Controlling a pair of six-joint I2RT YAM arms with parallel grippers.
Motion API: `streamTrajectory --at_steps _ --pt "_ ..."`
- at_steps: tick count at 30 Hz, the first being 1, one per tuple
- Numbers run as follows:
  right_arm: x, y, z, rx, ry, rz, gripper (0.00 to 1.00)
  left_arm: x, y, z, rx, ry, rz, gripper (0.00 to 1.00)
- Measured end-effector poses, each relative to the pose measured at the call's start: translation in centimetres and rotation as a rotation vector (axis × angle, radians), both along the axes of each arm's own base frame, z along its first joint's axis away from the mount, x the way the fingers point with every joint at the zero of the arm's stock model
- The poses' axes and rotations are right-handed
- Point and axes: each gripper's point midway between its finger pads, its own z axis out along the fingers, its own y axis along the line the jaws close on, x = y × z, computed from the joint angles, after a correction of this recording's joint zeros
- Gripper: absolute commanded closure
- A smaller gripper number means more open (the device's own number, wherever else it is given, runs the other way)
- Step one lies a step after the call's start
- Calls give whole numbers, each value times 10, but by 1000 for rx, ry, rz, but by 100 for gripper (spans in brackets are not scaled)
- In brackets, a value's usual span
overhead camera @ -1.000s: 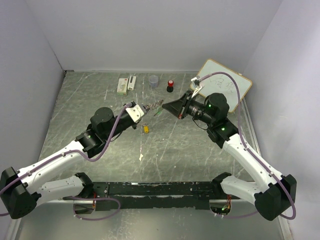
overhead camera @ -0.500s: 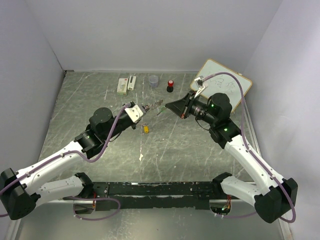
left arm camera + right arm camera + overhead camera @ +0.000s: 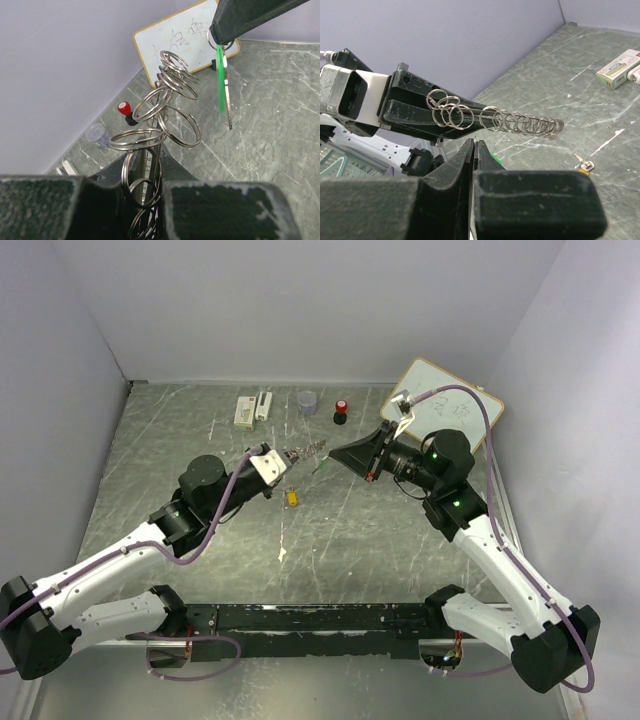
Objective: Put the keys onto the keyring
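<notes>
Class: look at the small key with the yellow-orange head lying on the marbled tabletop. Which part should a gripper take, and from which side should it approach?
Take the small yellow-orange-headed key by its coloured head, coming straight down from above. It lies flat on the grey marbled tabletop with nothing touching it, and the head looks its widest part.

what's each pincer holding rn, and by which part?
Left pincer clamps the keyring by its near edge, the rest jutting out ahead. Right pincer pinches the green key by its small metal ring, blade hanging down.
</notes>
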Motion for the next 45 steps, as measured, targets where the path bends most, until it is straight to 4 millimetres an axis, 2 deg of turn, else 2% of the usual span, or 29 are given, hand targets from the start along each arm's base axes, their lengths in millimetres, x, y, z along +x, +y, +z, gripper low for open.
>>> streamTrajectory --at_steps 8,21,31,36,45 --pt "-3 1 -2 -10 -8 20 100 2 0 -3 8 7 7 93" --pt "2 -9 -28 -143 -5 -34 100 2 0 7 2 39 16 93" --pt "5 -20 -17 -220 -94 -77 100 8 -9 23 7 175 30 93" --pt "7 -24 -3 -243 -147 -102 100 9 -13 20 34 267 35 93" --pt "11 -31 4 -286 -189 -137 100 5 -22 12 77 394 20 93"
